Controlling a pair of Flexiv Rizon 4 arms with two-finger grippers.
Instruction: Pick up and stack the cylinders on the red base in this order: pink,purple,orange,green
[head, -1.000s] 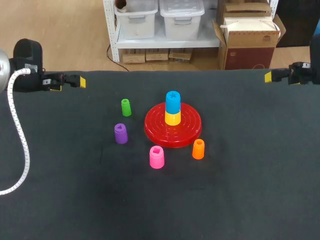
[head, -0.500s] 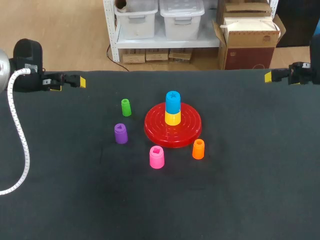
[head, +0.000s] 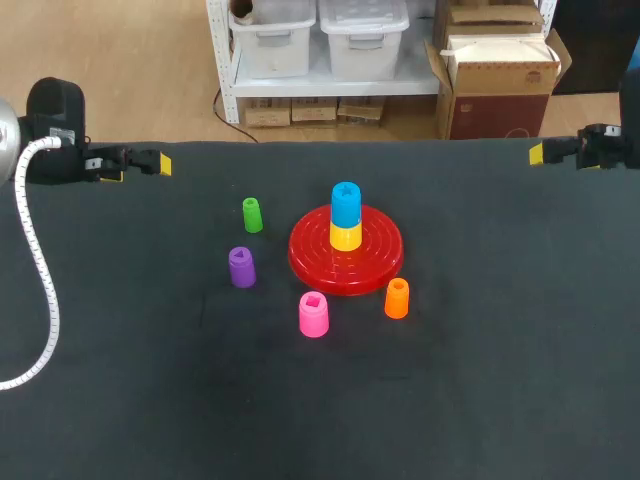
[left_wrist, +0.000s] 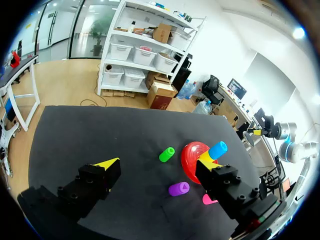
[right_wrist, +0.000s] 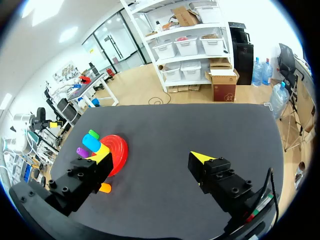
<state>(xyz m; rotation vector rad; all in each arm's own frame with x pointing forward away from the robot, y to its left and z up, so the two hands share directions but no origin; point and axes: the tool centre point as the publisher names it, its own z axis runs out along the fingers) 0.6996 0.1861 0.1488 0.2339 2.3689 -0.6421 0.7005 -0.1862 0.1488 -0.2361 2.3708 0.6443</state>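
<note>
**Pink's up first, nothing picked yet**

Left claw (head: 137, 165) is wide open and empty at the bench (head: 500, 380) edge. Purple (head: 241, 267), green (head: 252, 214) and pink (head: 313, 314) stand loose near the red base (head: 346, 250), with orange (head: 397, 298) just beside it. Right claw (head: 560, 152) is open too. Next, I'd guess, one claw reaches pink and closes on it.

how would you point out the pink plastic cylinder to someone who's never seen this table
Find the round red plastic base in the middle of the black table. The pink plastic cylinder stands beside the base's near edge, between the purple cylinder and the orange cylinder; it is the only pink piece.
</note>
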